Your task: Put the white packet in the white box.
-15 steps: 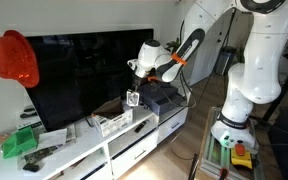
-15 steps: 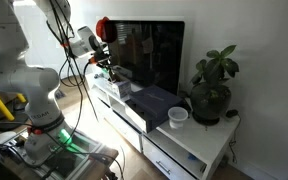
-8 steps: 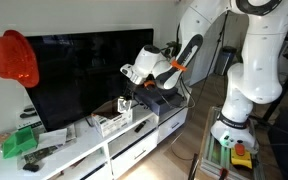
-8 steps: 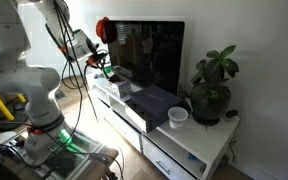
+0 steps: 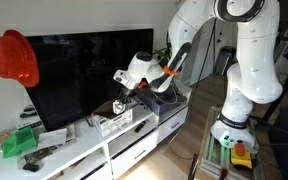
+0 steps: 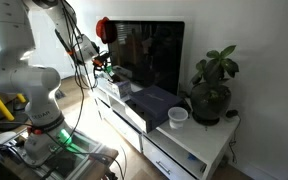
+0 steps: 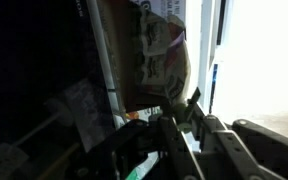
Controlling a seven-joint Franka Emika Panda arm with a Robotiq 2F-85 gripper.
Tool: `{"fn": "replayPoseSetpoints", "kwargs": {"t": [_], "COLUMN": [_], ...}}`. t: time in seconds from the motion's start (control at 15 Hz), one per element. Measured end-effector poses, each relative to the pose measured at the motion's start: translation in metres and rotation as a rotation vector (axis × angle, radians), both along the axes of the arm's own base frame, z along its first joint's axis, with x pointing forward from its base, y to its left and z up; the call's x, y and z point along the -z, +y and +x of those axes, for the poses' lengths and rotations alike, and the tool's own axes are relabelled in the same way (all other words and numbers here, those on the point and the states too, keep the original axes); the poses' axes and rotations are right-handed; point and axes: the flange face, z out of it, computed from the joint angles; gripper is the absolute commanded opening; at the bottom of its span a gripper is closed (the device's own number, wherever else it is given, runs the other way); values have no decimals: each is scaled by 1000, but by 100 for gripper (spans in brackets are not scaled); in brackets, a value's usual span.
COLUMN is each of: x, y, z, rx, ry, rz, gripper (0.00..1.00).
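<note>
The white box (image 5: 113,124) is a small open-top cardboard box on the long white cabinet, in front of the TV. My gripper (image 5: 121,102) hangs just above the box's far edge. It is shut on the white packet (image 7: 160,55), which shows in the wrist view as a pale, crinkled flat packet sticking out past the fingertips (image 7: 180,112). In an exterior view the gripper (image 6: 102,69) is small and dark against the TV, and I can make out the packet and the white box there.
A dark grey flat-topped box (image 5: 160,97) sits beside the white box, also seen in the other exterior view (image 6: 154,100). A large TV (image 5: 79,75) stands behind. A red cap (image 5: 12,57), green items (image 5: 19,142), a plant (image 6: 212,85) and a white cup (image 6: 178,117) are on or near the cabinet (image 6: 174,145).
The gripper has moved with the packet away from the dark grey box, toward the TV, and slightly down, ending over the white box.
</note>
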Motion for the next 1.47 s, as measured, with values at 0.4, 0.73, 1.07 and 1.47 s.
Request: {"fn": "replayPoseSetpoints", "kwargs": {"t": [0.4,0.73,1.07,1.47], "x": [21,45,56,65], "y": [3,7,6,1], "z": [24,37,51,58], "rx": [-29,-11,145,408], "ry": [-29,-37,-35,-3], "rz": [-20,-2,55,122], "gripper": [5,5,5,5]}}
